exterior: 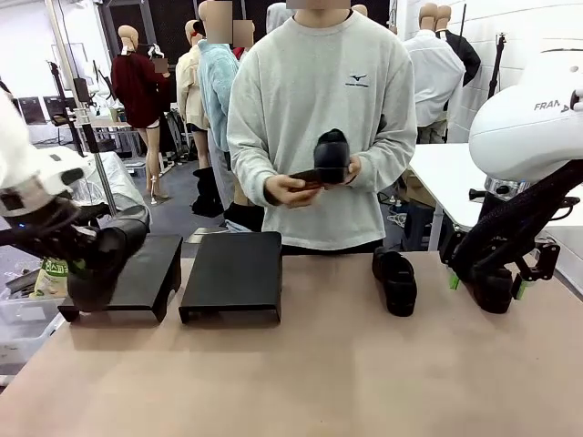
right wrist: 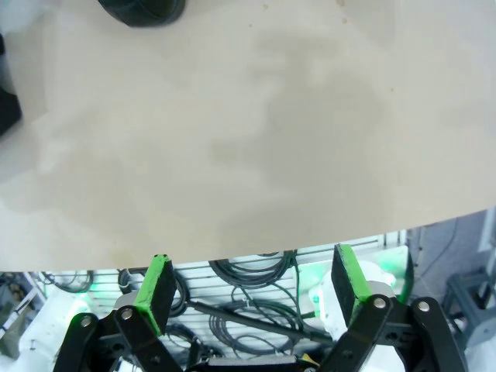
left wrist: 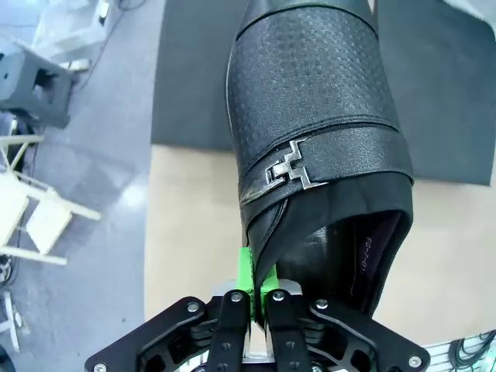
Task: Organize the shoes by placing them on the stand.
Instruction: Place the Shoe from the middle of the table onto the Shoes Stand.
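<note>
My left gripper [exterior: 91,273] is shut on the collar of a black shoe [left wrist: 310,116], its green pads [left wrist: 246,271] pinching the rim beside a metal buckle. It holds that shoe over the front edge of the left black stand [exterior: 150,269]. A second black stand [exterior: 232,273] sits beside it with a bare top. Another shoe [exterior: 394,280] lies on the table to the right of centre, its toe [right wrist: 143,9] visible in the right wrist view. The person holds a third shoe [exterior: 331,155] in both hands at chest height. My right gripper [exterior: 487,289] hangs open near the table's right edge, nothing between its fingers [right wrist: 159,291].
The tan table [exterior: 301,373] has free room across its front and middle. Below its edge, cables [right wrist: 248,279] and floor lie under my right gripper. A clear bin [exterior: 18,319] stands off the table's left side.
</note>
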You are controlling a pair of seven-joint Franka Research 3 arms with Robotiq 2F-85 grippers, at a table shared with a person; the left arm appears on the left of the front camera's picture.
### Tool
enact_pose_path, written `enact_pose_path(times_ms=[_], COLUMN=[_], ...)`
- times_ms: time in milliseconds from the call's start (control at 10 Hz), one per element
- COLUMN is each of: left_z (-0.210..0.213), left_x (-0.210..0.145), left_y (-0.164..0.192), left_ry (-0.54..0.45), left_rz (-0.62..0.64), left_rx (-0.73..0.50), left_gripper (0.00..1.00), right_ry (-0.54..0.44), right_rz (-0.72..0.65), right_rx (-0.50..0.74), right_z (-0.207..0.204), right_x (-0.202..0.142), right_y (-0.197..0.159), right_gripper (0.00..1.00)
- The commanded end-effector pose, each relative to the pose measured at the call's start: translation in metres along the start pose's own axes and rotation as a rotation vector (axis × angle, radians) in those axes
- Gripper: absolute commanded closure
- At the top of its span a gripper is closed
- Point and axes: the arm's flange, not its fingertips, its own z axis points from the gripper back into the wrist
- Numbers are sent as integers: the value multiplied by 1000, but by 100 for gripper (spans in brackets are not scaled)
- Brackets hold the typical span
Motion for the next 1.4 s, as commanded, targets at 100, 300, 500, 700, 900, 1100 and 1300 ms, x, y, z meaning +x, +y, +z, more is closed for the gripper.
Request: enact_pose_path(times_ms=[100, 300, 500, 700, 900, 1100, 1300], left_z=[-15, -2, -8, -33, -67, -89, -101], left_x=[-6, 7, 9, 33, 65, 79, 92], left_y=[3, 8, 7, 22, 47, 56, 70], left_ry=[-36, -35, -28, -102, -122, -74, -82], left_rz=[68, -9, 2, 22, 50, 64, 104], left_rx=[-39, -20, -29, -4, -64, -111, -118], left_gripper=[100, 100, 100, 100, 100, 100, 100], right_ry=[-2, -2, -2, -2, -2, -2, -2], right_rz=[6, 6, 6, 6, 6, 6, 6], right_rx=[-8, -8, -8, -8, -8, -8, -8], right_z=[1, 1, 1, 1, 1, 1, 1], right_x=[3, 3, 3, 3, 3, 3, 3], right_y=[1, 1, 1, 1, 1, 1, 1], right_gripper=[0, 0, 0, 0, 0, 0, 0])
